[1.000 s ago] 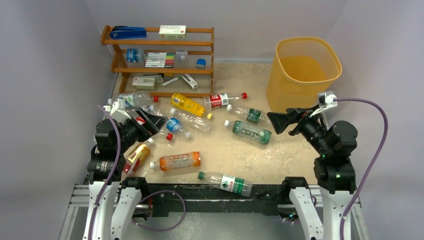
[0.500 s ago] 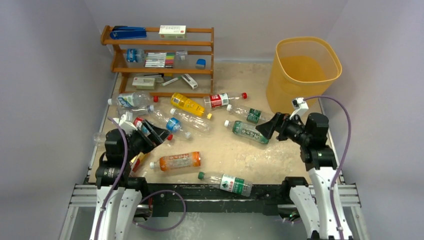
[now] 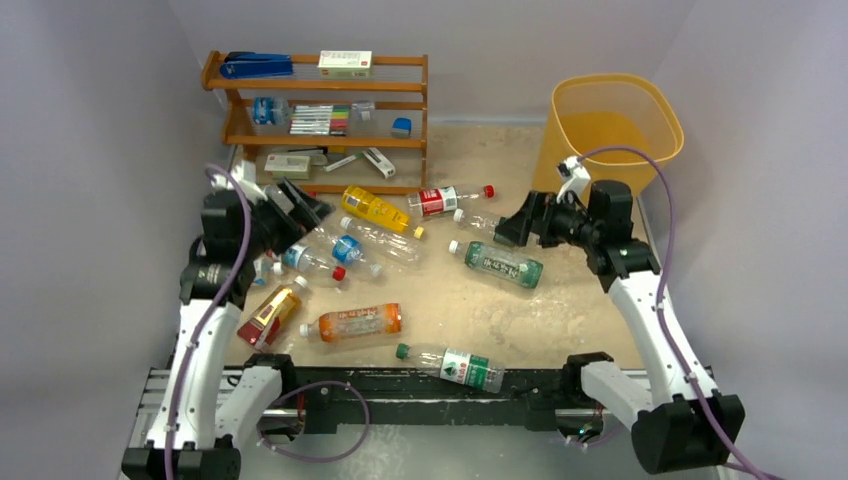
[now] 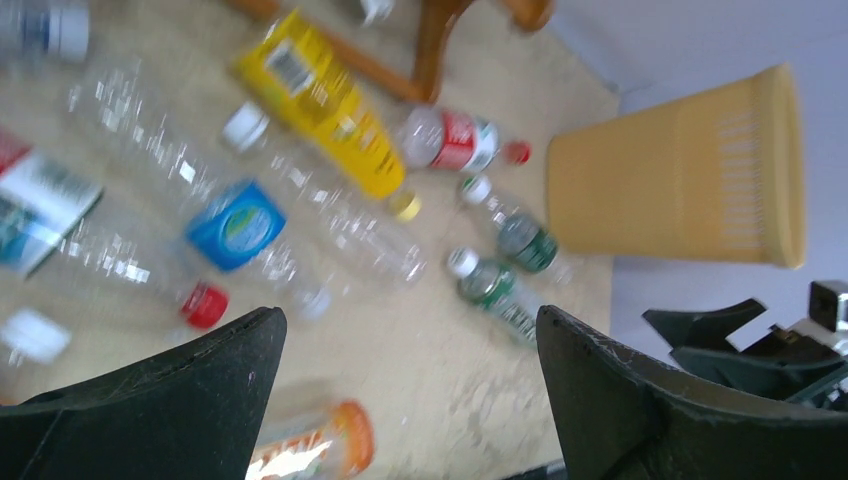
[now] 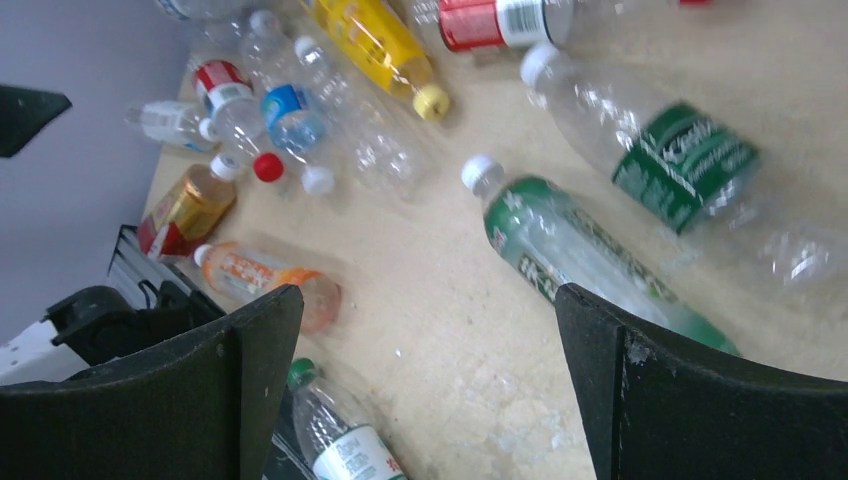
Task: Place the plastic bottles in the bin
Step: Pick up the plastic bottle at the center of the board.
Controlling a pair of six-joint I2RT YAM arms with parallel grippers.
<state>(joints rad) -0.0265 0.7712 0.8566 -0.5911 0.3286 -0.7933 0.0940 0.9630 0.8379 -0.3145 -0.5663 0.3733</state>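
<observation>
Top view: we log the plastic bottles [image 3: 355,322] lying scattered on the table [image 3: 590,300]; the bin [image 3: 556,150] stands far right. The left gripper [image 3: 305,215] hangs over clear bottles near the shelf rack [image 3: 315,100], jaws spread, holding nothing. The right gripper [image 3: 508,225], also spread, hangs beside a green bottle [image 3: 497,264]. Left wrist: fingers [image 4: 150,410] wide apart, a blue-labelled bottle [image 4: 236,224] beyond them, untouched. Right wrist: fingers [image 5: 150,400] wide apart, the green bottle beyond them, touching neither.
</observation>
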